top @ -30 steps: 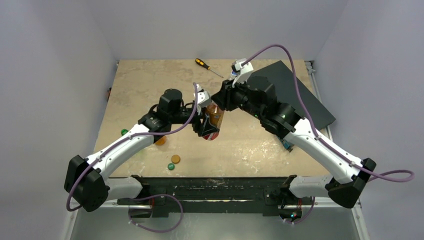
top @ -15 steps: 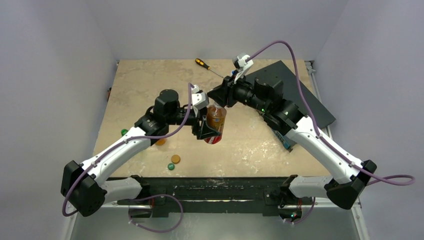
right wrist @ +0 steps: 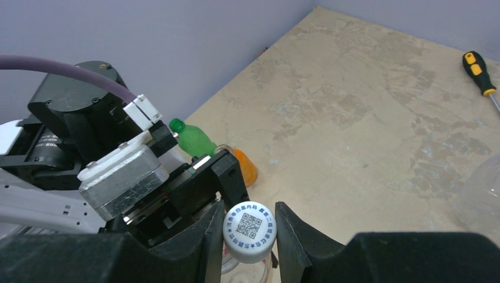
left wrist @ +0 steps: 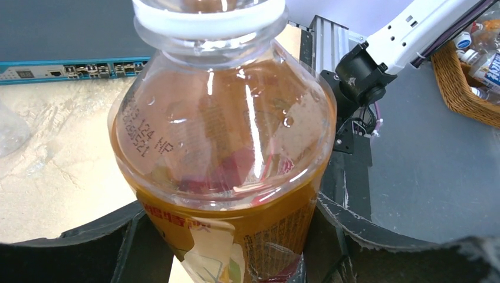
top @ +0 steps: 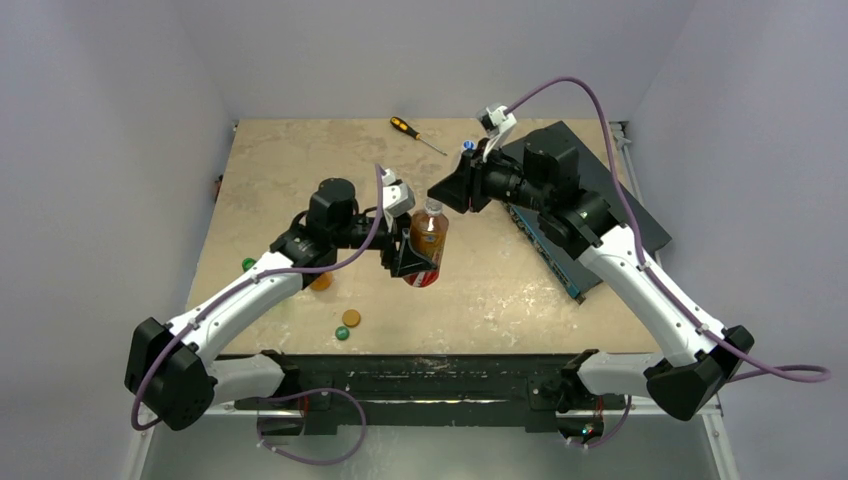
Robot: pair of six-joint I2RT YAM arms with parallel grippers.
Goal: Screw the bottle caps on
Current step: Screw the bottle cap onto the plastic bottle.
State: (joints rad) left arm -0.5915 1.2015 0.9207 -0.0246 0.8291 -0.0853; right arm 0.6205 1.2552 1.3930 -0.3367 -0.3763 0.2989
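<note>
While the left gripper (top: 411, 258) clamps the labelled lower body of an amber bottle (left wrist: 224, 153) over the middle of the marbled table (top: 300, 170), the right gripper (top: 445, 192) reaches in from the far right to meet the bottle's neck. The wrist view of the right arm shows its two fingers (right wrist: 287, 227) drawn in against either side of a white cap (right wrist: 250, 230), which is held just off the bottle's mouth with a printed square code facing up. The bottle holds brown liquid up to its shoulder, and its black-jawed holder presses it from both sides. Its base is clear of the tabletop.

Two loose caps lie close together near the front edge, left of centre: an orange cap (top: 351, 318) and, just beside it, a dark green cap (top: 342, 333). A green bottle (right wrist: 193, 139) lies on its side near the left edge, beyond the left arm. A black-and-orange screwdriver (top: 408, 128) rests at the far edge, well apart from both arms. A dark network switch lies at the far right corner.
</note>
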